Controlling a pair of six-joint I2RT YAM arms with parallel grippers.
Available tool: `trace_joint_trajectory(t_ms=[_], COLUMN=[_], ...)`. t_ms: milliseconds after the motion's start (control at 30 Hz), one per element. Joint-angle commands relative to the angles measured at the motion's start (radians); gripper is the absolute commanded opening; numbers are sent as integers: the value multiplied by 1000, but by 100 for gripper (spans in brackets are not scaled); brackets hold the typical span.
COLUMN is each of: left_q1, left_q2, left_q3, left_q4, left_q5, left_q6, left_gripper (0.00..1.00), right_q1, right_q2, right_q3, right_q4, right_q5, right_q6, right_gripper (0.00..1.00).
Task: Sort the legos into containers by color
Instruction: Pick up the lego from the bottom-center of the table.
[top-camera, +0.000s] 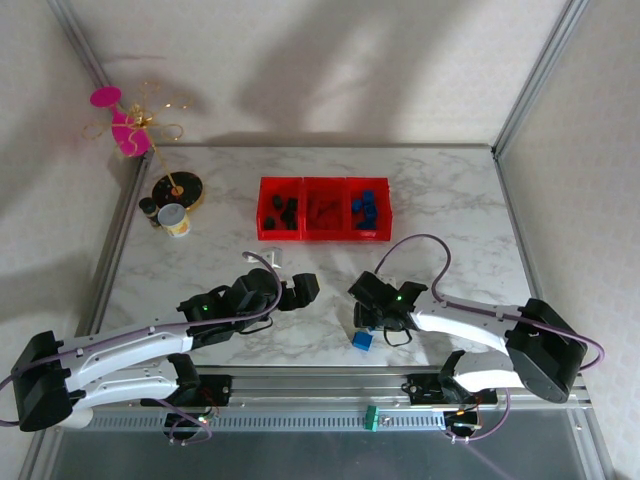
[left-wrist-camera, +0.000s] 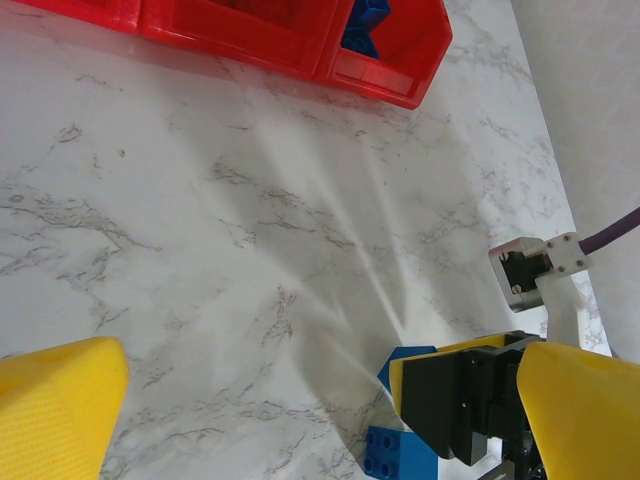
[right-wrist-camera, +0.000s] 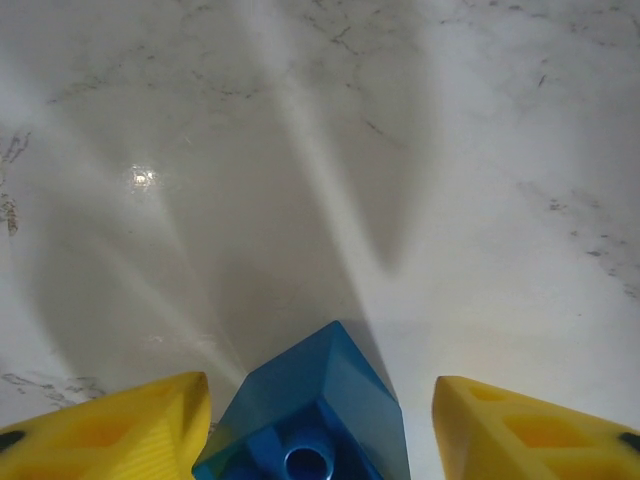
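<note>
The containers (top-camera: 323, 208) are three joined red bins at the back middle of the table; black legos lie in the left one, red in the middle, blue in the right (left-wrist-camera: 368, 22). My right gripper (top-camera: 362, 322) stands low over the near table. In the right wrist view its yellow fingers (right-wrist-camera: 110, 430) straddle a tipped blue lego (right-wrist-camera: 315, 400). The left finger is at the brick and a gap shows on the right side. A second blue lego (top-camera: 362, 341) (left-wrist-camera: 400, 455) lies studs up just beside it. My left gripper (top-camera: 305, 288) (left-wrist-camera: 320, 420) hangs open and empty.
A black-and-gold disc stand with a pink ornament (top-camera: 178, 188), a small jar (top-camera: 174, 220) and a dark bottle (top-camera: 149, 208) stand at the back left. Metal frame posts border the marble table on both sides. The right arm's cable (top-camera: 420, 245) loops over the table.
</note>
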Motion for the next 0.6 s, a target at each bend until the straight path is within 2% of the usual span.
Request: trace_joint_trajectory(t_ms=[0,233,400,567], left_q1=[-8,-8,-8,-4], left_q2=[-4,0,-5,-7], left_q3=[-6,-1,13,65], left_q4=[-20,-15,-17,-61], left_q5=[-23,-25,-37,-99], left_q6=[-3,-1,11,45], left_gripper=[100,99,100,100], right_q1=[11,10,2,-57], right_q2=[10,6,13,37], right_q3=[-15,-5,79,205], right_q4=[14,23,-16,-26], right_q5=[17,39,98,162], right_q6=[9,-9,-51,-140], right_gripper=[55,39,39,38])
